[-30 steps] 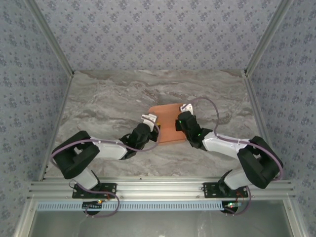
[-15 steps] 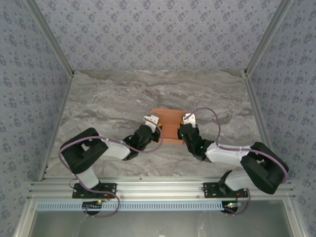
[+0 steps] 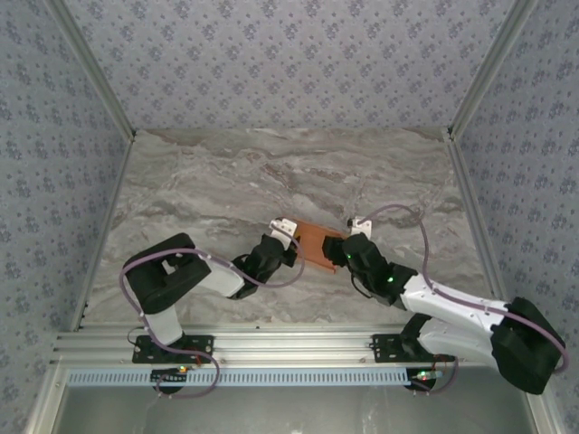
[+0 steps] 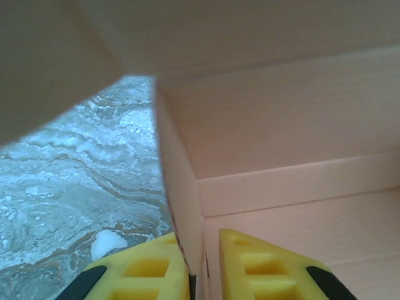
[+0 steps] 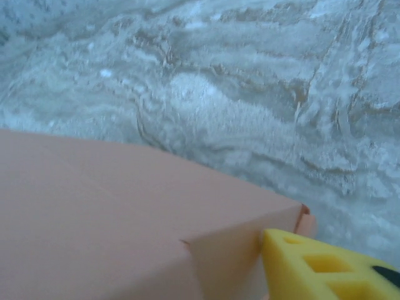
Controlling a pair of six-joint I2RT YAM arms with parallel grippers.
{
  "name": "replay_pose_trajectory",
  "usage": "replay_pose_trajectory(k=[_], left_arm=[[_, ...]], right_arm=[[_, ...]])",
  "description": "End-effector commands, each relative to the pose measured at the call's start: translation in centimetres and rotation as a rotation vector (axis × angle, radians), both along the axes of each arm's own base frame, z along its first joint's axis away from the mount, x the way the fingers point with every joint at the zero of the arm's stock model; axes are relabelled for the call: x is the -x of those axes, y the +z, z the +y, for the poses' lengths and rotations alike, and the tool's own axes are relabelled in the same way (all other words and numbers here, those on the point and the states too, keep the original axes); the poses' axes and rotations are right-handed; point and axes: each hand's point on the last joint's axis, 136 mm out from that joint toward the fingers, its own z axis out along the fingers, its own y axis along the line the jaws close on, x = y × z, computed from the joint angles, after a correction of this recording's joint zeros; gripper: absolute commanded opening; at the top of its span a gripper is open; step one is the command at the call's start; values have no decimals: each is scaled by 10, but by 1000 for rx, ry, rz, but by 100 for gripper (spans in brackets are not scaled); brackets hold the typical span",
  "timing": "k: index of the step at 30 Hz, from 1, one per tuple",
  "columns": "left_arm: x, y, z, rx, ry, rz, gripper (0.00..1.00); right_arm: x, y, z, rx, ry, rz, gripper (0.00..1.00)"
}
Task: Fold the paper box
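The paper box [image 3: 318, 245] is a small salmon-orange card box, lying tilted on the marble table between my two grippers. My left gripper [image 3: 286, 233] is at its left end. In the left wrist view that gripper [image 4: 203, 253] stands part open around a thin upright card wall of the paper box [image 4: 281, 119], with the yellow fingers [image 4: 150, 265] on either side of it. My right gripper [image 3: 348, 248] is at the box's right end and stands open. One of its yellow fingers [image 5: 312, 265] rests against the side of the paper box [image 5: 106, 212]; the other is hidden.
The grey marble table [image 3: 208, 190] stretches out behind and to both sides of the box. Patterned walls [image 3: 289, 63] close in the back and the sides. A metal rail [image 3: 289, 348] carrying the arm bases runs along the near edge.
The box has come nearer to the arm bases and turned. My right gripper has opened and let go of it, and the right arm has swung out to the right. The left gripper stays part open around the box's wall.
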Motion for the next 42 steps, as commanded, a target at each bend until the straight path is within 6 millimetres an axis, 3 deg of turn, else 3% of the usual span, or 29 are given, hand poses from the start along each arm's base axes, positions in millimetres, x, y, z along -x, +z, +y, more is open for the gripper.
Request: replay_pose_trajectory(k=[1,5,13,16,21,24,27,31,35,38,42], left_arm=[[-3,3,-2,3,22,-43,18],[-8,2,-2,-25,44,-48,17],[-10,14,0,24,60,-44,21],[4,31,-1,101,-4,-16,44],[27,46,9,103,-68,60,70],[41,53,24,97,-92,87,89],[47,68,49,145,-58,128,99],[28,100,95,268,61,237,99],[-1,118,160,392,343,479,99],[-21,132,164,494,328,704,99],[-42,139,131,530,237,1005,99]], right_arm=[[28,-33,-8,-30,21,204,55],[41,-38,-6,-63,86,264,57],[52,-24,-4,-120,181,311,63],[61,-19,-9,-103,179,352,63],[79,-12,-28,-57,147,437,63],[89,-1,-35,-57,143,462,63],[93,19,-28,-147,182,448,63],[87,67,-4,-370,312,421,55],[84,99,-15,-443,232,449,62],[71,108,-28,-544,110,515,67],[37,107,-33,-760,-19,609,71]])
